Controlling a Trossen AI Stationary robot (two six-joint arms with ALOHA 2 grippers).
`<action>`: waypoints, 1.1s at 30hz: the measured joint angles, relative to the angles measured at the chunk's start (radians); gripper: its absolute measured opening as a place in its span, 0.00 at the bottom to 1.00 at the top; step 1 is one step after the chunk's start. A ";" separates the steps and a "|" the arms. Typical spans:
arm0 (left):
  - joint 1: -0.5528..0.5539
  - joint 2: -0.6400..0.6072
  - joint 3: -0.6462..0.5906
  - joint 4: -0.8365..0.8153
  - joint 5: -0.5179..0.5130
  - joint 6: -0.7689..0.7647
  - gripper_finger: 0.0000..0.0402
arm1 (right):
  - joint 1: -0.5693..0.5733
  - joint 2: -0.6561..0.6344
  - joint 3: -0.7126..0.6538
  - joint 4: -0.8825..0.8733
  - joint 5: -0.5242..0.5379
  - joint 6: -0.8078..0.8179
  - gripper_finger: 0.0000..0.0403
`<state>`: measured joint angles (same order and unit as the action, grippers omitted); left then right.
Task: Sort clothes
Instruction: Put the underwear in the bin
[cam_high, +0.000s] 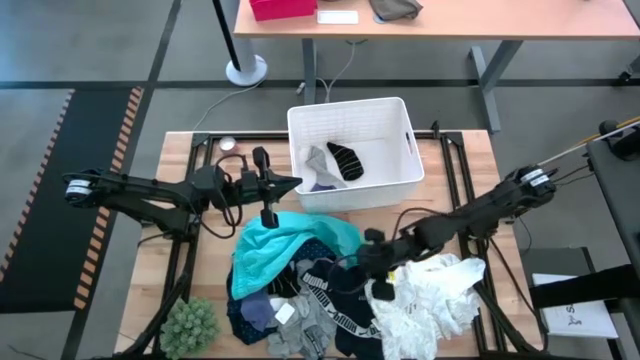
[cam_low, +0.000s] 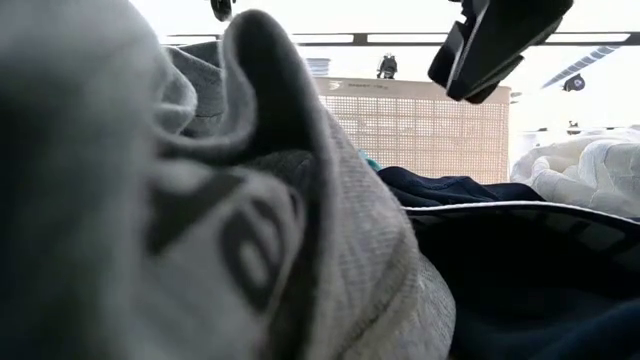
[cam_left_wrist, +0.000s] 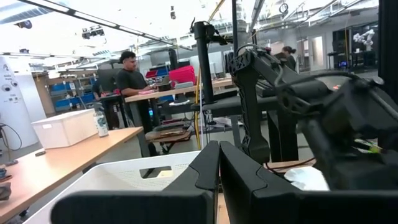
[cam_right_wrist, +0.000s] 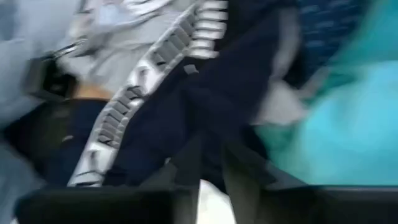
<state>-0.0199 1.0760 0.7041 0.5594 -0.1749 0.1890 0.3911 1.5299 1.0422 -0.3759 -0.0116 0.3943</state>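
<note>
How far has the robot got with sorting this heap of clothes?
Early on. The white plastic bin already holds a striped sock and a small grey piece. The left gripper hangs shut beside the bin, apparently empty. The right gripper is low over the pile, at the black garment with white print. The teal garment, large white garment and others remain.

Robotics lab / open workshop floor, not a home.

Left wrist view: long wooden workbenches (cam_left_wrist: 68, 155) at left, white storage bin (cam_left_wrist: 65, 127) and a bottle (cam_left_wrist: 101, 119) on one, a person (cam_left_wrist: 134, 84) standing at a bench mid-frame, ceiling strip lights, metal stands and more rigs in the background. High view: wooden table (cam_high: 170, 260) on a black metal frame, grey floor, hazard-striped mat (cam_high: 100, 200) at left, second desk (cam_high: 450, 25) across the top edge with cables trailing beneath.
</note>
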 joint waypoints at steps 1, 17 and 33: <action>0.000 0.000 0.000 0.000 0.000 -0.002 0.00 | 0.002 0.020 0.008 0.022 -0.025 0.000 0.16; 0.000 0.000 0.000 -0.004 0.000 -0.015 0.00 | -0.004 0.266 0.128 0.014 -0.072 0.006 0.74; 0.000 0.000 0.000 -0.011 0.001 -0.015 0.00 | -0.030 0.336 0.129 0.077 -0.180 0.007 0.73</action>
<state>-0.0196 1.0760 0.7041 0.5485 -0.1742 0.1741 0.3611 1.8663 1.1717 -0.2988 -0.1911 0.4015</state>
